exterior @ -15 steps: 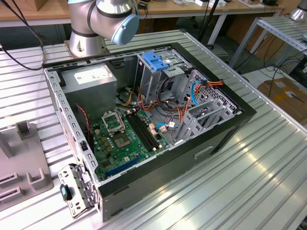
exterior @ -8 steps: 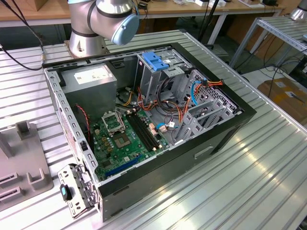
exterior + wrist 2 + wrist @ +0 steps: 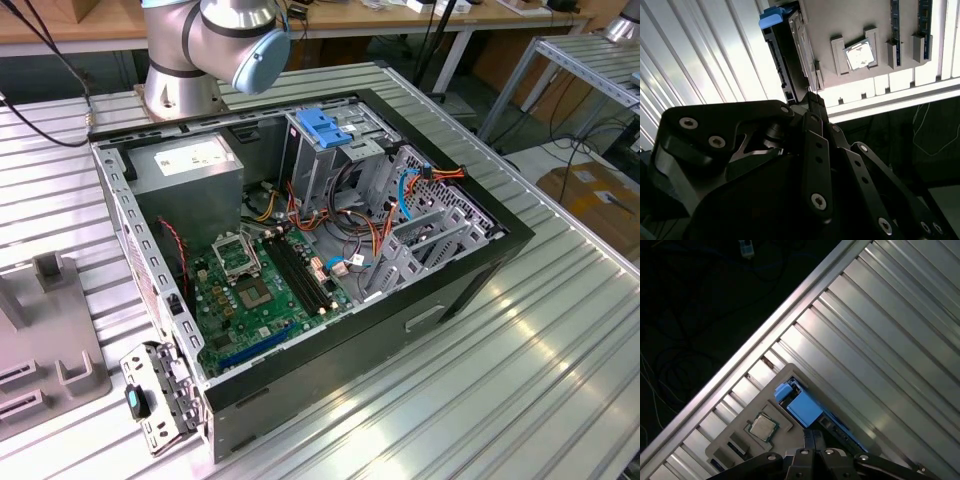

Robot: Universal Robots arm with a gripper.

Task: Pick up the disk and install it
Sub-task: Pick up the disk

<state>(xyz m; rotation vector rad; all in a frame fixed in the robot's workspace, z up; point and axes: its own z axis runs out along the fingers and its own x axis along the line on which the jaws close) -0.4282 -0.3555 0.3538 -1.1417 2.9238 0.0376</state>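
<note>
In both wrist views the gripper [image 3: 813, 96] [image 3: 811, 434] has its 2 fingers drawn together, holding nothing, the tips just short of the disk [image 3: 778, 55] [image 3: 803, 408]; whether they touch it I cannot tell. The disk stands on edge in a slot of a grey parts holder [image 3: 840, 20] [image 3: 740, 421], blue carrier rail outward, near a processor chip [image 3: 858, 54] [image 3: 761, 426] seated in the same holder. In the exterior view the arm [image 3: 215, 40] rises at 11 o'clock, behind the open computer case [image 3: 505, 238] at centre, its drive cage [image 3: 323, 127] toward 12 o'clock, on the ribbed aluminium table [image 3: 500, 380].
</note>
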